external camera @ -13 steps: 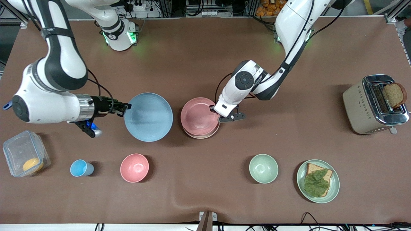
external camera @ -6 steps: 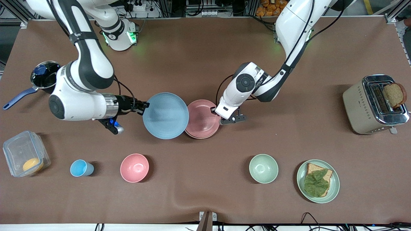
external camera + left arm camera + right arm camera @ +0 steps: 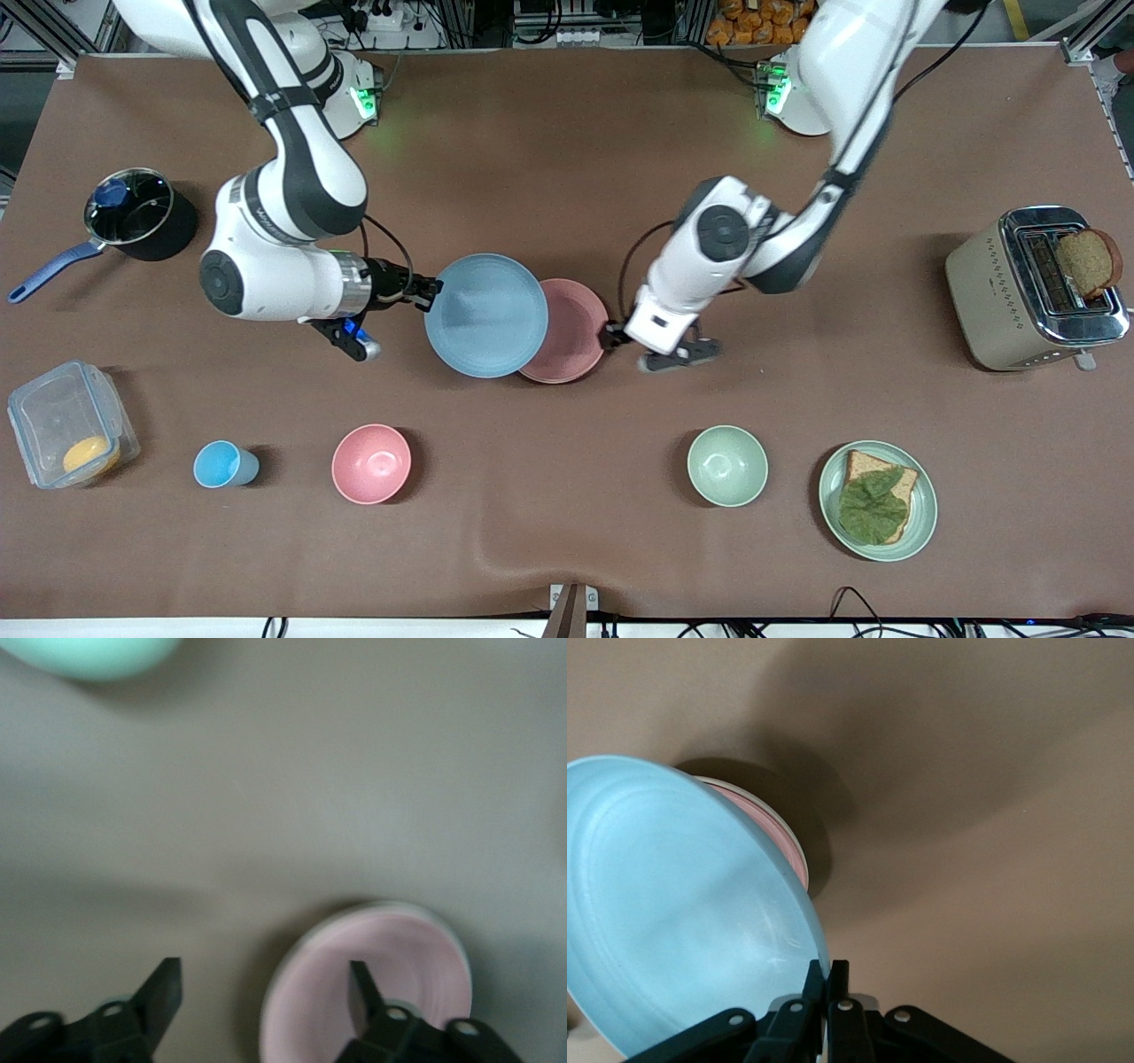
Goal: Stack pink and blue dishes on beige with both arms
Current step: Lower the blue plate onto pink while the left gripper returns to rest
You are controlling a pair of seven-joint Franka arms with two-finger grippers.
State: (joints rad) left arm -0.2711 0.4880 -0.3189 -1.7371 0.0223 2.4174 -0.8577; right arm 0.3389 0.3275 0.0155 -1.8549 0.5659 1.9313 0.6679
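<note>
My right gripper [image 3: 431, 292] [image 3: 827, 967] is shut on the rim of the light blue plate [image 3: 485, 315] [image 3: 682, 912]. It holds the plate tilted in the air, partly over the pink plate [image 3: 574, 335] [image 3: 390, 948]. The pink plate lies on the beige plate, of which only a thin pale edge [image 3: 796, 846] shows. My left gripper [image 3: 613, 337] [image 3: 262, 970] is open at the pink plate's rim on the side toward the left arm's end. One finger is over the plate and the other over bare table, with nothing held.
Nearer the front camera stand a blue cup [image 3: 221, 463], a pink bowl [image 3: 371, 462], a green bowl [image 3: 727, 465] and a green plate with bread [image 3: 877, 501]. A clear box [image 3: 66, 425] and a pot [image 3: 137, 217] are at the right arm's end. A toaster [image 3: 1028, 292] is at the left arm's end.
My right arm has carried the blue plate toward the left arm's end until it overlaps the pink plate. My left gripper has drawn back from the pink plate's rim.
</note>
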